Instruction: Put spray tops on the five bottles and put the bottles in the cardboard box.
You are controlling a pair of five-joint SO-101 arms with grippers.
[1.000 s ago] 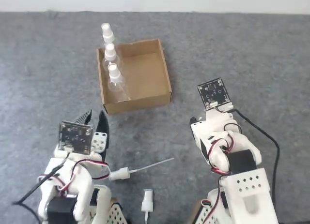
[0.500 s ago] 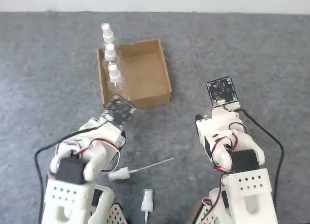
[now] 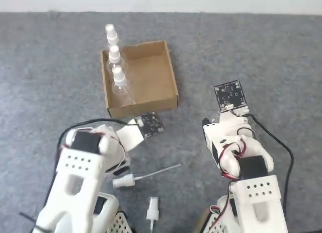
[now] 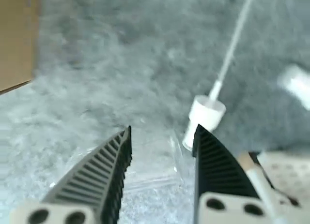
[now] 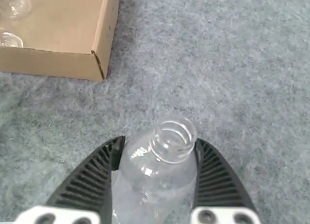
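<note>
In the right wrist view my right gripper is shut on a clear open-necked bottle, held upright just short of the cardboard box. My left gripper stands open low over the carpet, and a faint clear plastic shape lies between its fingers. A white spray top with a long tube lies just beyond one fingertip; it also lies beside the left arm in the high view. Three bottles with tops stand along the left side of the box.
A second loose spray top lies near the front edge between the arms' bases and shows in the left wrist view too. The right arm stands right of the box. Grey carpet covers the table; the box's right half holds nothing.
The left arm has swung from the front left toward the centre and dropped its gripper near the tubed spray top. The right arm shifted slightly back and now keeps still with its bottle.
</note>
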